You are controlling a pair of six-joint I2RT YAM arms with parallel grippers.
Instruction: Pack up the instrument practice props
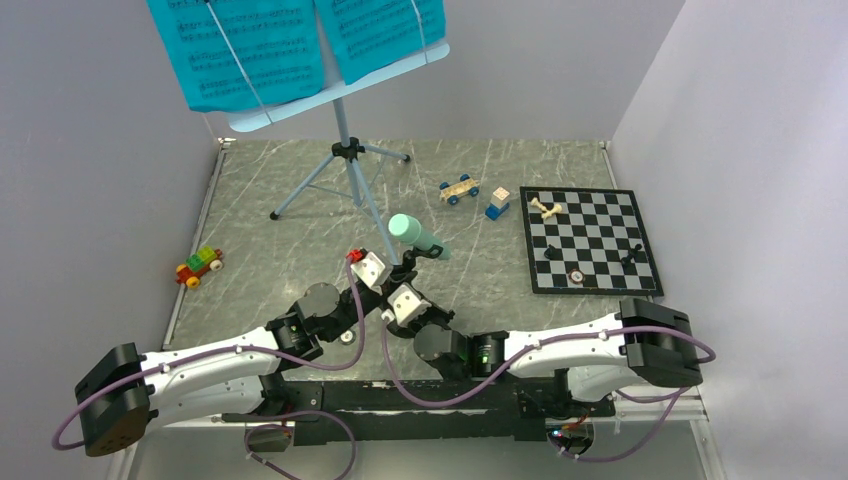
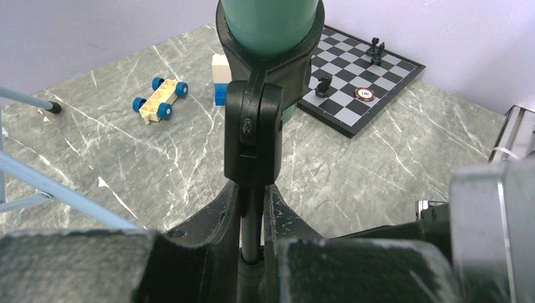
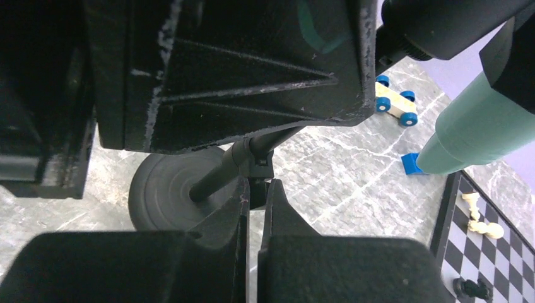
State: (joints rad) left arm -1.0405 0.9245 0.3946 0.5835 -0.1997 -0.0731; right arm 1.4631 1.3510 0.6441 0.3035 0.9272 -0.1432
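The mint-green microphone (image 1: 414,234) sits tilted in the clip of its black stand (image 2: 252,129), near the table's front centre. My left gripper (image 2: 253,218) is shut on the stand's thin pole just below the clip; the microphone (image 2: 271,19) rises above it. My right gripper (image 3: 255,192) is shut on a small black clamp lower on the pole, just above the round base (image 3: 161,196). In the top view both grippers (image 1: 385,265) (image 1: 395,292) crowd together and hide the base. The pale-blue music stand (image 1: 345,150) stands at the back with turquoise sheets (image 1: 240,45) on its tray.
A chessboard (image 1: 590,240) with a few pieces lies at the right. A blue-wheeled toy car (image 1: 459,189) and a blue-white block (image 1: 497,203) sit behind the microphone. A colourful toy car (image 1: 199,266) is at the left. A music-stand leg (image 2: 57,189) passes close on the left.
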